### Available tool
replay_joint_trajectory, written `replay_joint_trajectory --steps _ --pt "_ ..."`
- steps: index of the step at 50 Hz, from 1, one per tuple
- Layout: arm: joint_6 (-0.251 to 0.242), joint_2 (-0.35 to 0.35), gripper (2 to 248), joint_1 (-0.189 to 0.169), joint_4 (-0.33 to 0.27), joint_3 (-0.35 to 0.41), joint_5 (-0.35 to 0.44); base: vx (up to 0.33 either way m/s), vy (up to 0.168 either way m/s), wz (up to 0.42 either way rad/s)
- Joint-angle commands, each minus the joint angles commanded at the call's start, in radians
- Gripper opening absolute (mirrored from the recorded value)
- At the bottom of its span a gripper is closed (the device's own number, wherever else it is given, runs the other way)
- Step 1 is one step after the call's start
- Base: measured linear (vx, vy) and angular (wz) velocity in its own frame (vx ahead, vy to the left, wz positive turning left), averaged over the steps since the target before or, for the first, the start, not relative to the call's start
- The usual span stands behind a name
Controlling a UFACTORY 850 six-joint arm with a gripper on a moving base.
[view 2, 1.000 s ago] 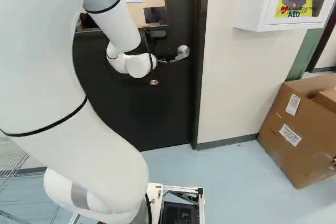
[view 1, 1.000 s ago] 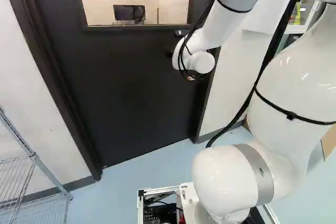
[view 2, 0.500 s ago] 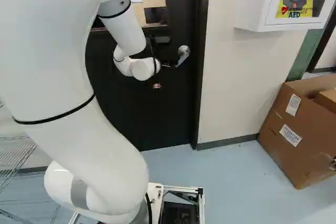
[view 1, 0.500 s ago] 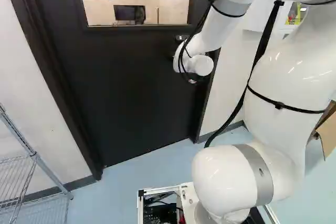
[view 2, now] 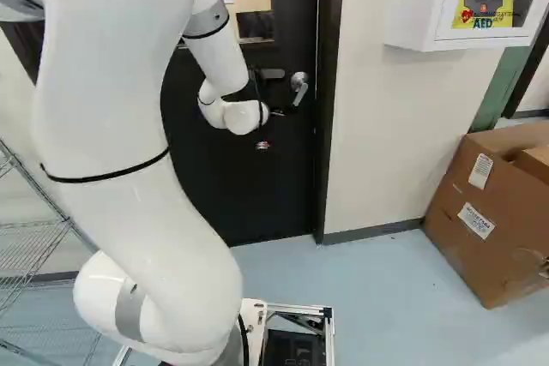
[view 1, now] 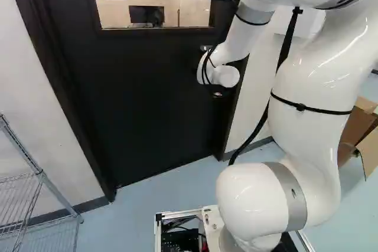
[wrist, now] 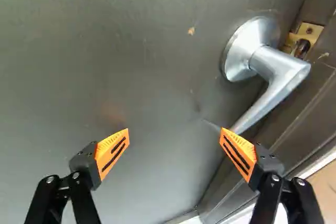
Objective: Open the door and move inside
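A white robot arm [view 2: 111,83] reaches toward a dark door [view 1: 142,104], its black gripper [view 2: 270,129] facing the panel with fingers spread wide and bare door between the two orange pads [wrist: 112,153]. The silver handle [wrist: 281,74] stands ahead of and beside the finger nearer the door frame [wrist: 294,124], its lever slanting down until the free end lies at that fingertip (whether metal meets pad cannot be told). The other finger is well apart from the lever. Past the handle, farther from the fingers, a brass latch plate [wrist: 313,30] shows at the door's edge. A window [view 1: 153,1] sits above the fingers. Well off on the handle side of the fingers are a white wall cabinet [view 2: 413,6] and, lower, a cardboard box [view 2: 459,255]; on the opposite side stands a wire rack [view 1: 41,174].
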Motion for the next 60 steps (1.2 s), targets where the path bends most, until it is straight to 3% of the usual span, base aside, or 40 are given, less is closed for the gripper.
replay_joint_trajectory --steps 27,60 --pt "0.000 -0.013 247 0.003 0.010 -0.011 0.000 0.000 0.000 0.000" --pt "0.000 -0.130 247 0.064 0.231 -0.147 0.000 0.000 0.000 0.000"
